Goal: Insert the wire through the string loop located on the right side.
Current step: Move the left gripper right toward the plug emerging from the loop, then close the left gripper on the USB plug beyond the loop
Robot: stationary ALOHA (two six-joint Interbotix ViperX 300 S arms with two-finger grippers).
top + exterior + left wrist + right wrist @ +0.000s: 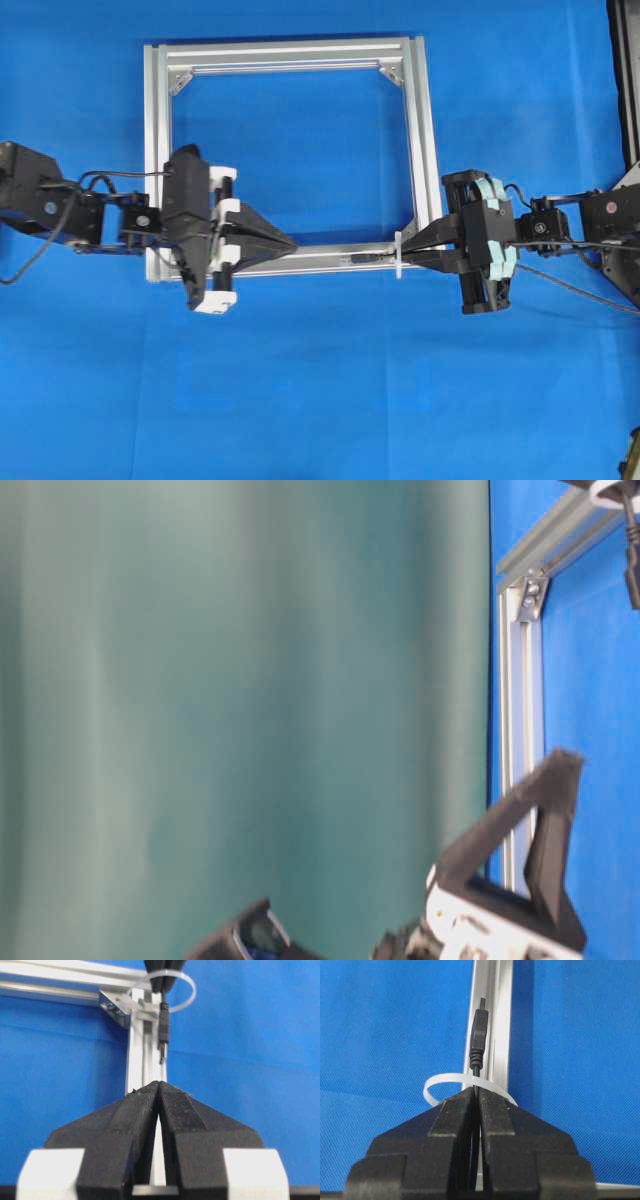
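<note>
In the overhead view the wire's plug (372, 257) pokes left through the string loop (398, 255) along the frame's lower rail, pinched by the shut right claw (425, 252); the left claw (290, 244), shut and empty, lies left of it.

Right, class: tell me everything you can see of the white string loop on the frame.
The string loop is a thin, pale, translucent band, like plastic tie, curved into an open ring. It stands upright on the aluminium frame near its right corner. The wire, pinched in the shut right gripper, passes through it, black plug tip already beyond the ring. The gripper's fingertips sit right at the band.
</note>
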